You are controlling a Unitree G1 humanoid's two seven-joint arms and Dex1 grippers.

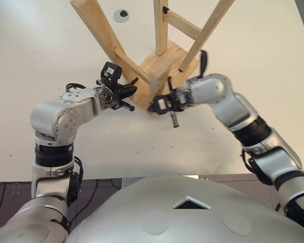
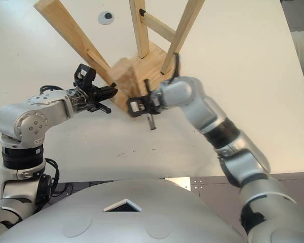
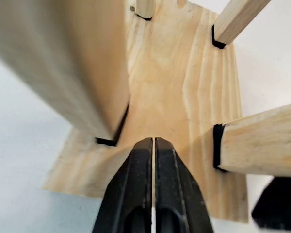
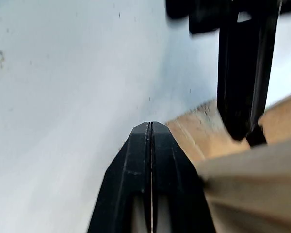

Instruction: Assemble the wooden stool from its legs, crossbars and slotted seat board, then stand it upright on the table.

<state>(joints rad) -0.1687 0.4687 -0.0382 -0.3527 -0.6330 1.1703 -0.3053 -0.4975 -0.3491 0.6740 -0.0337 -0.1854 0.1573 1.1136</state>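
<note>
Left gripper (image 3: 153, 141) has its fingers pressed together, empty, tips at the near left edge of the seat board (image 1: 169, 54) between two legs (image 1: 99, 23). Right gripper (image 4: 150, 125), fingers also together, sits at the board's near corner. Stool (image 1: 161, 25) rests upside down on the table (image 1: 40, 61).

Place: a robot lab or test room, not a home.
Work surface: a wide, plain white table (image 1: 40, 61), the office-desk sort, with small dark scuffs and specks near its front edge.
Desk fitting: a round cable port (image 1: 121, 15) set into the tabletop at the far side.
Floor: dark grey tiles (image 1: 10, 195) below the table's front edge.
Wiring: loose black cables (image 2: 66, 186) lying across those tiles.
Hardware: a pale metal plate (image 2: 195, 181) with small bolt heads, flat on the floor.
</note>
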